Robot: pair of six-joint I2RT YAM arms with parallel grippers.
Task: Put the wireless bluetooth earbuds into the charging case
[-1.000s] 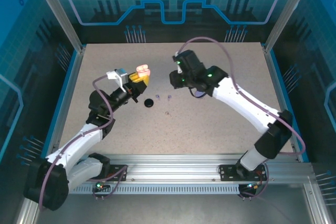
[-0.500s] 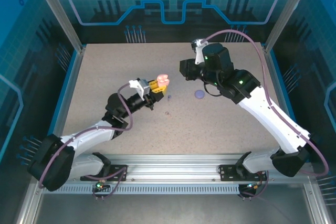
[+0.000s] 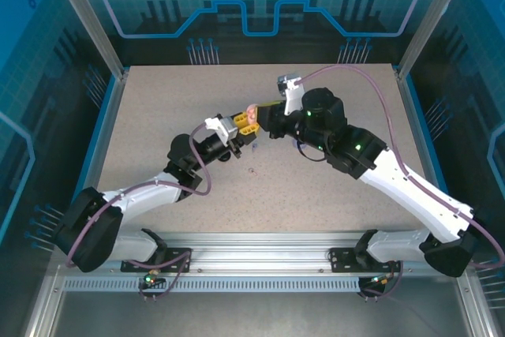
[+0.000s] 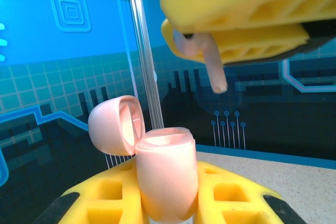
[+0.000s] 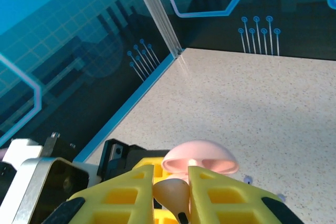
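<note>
Left wrist view puts the pale pink earbud [image 4: 212, 69] just above the open pink charging case [image 4: 165, 174] and off to one side of its mouth, stem pointing down, apart from the rim. My right gripper [image 5: 171, 179] is pinched narrow on the bud's head; my left gripper [image 4: 167, 205] is clamped around the case body, with the lid [image 4: 111, 124] tipped back on the far side from the bud. My worry is the offset and slight tilt of the stem: pushing down from here could jam it on the rim, twist the bud out of the pinch and drop it to the table [image 3: 339, 195] below the case, or lever the case askew. Seeing the case only side-on, I cannot tell whether either well is filled
</note>
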